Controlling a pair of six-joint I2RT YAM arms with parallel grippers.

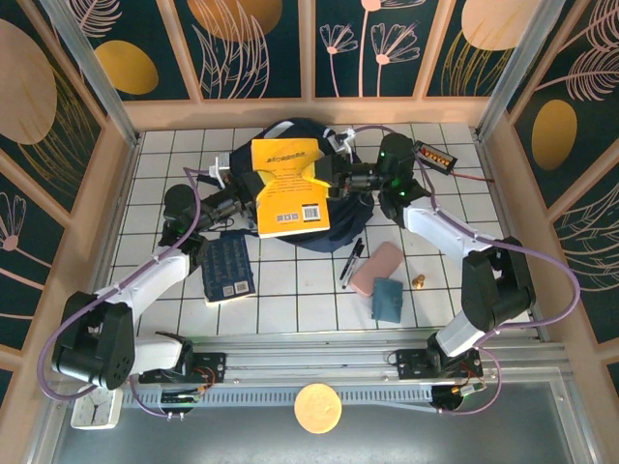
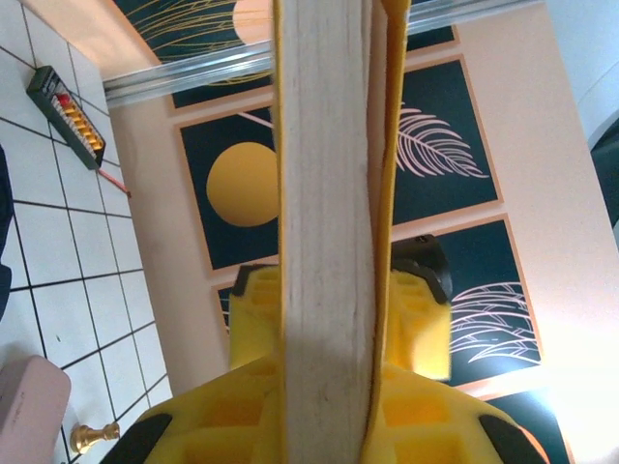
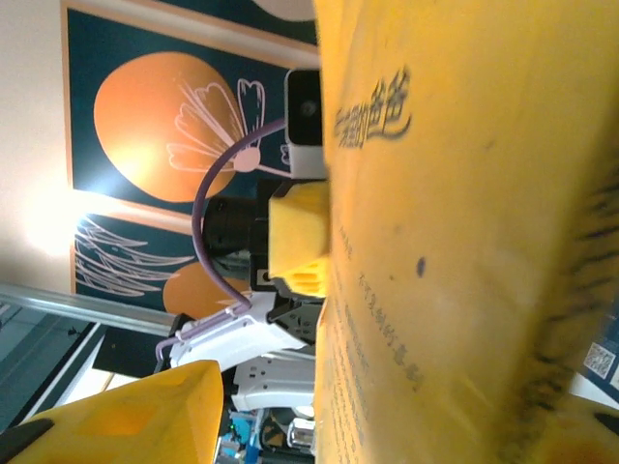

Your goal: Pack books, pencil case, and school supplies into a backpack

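A yellow book [image 1: 288,188] hangs flat over the dark navy backpack [image 1: 324,235]. My left gripper [image 1: 253,189] is shut on the book's left edge. In the left wrist view the pale page block [image 2: 327,193] is clamped between the yellow fingers [image 2: 256,319] of that gripper [image 2: 329,309]. My right gripper [image 1: 336,179] is at the book's right edge and stands open. One of its fingers [image 3: 126,416] is clear of the yellow cover [image 3: 464,242]; the other is hidden behind the book. A navy book [image 1: 227,268], a black pen [image 1: 352,261], the pink pencil case [image 1: 377,268] and a teal item [image 1: 388,298] lie on the table.
A black tray with orange pieces [image 1: 434,157] sits at the back right, and a small brass piece [image 1: 420,281] lies right of the pencil case. Wooden walls close the white tiled table [image 1: 290,300] on three sides.
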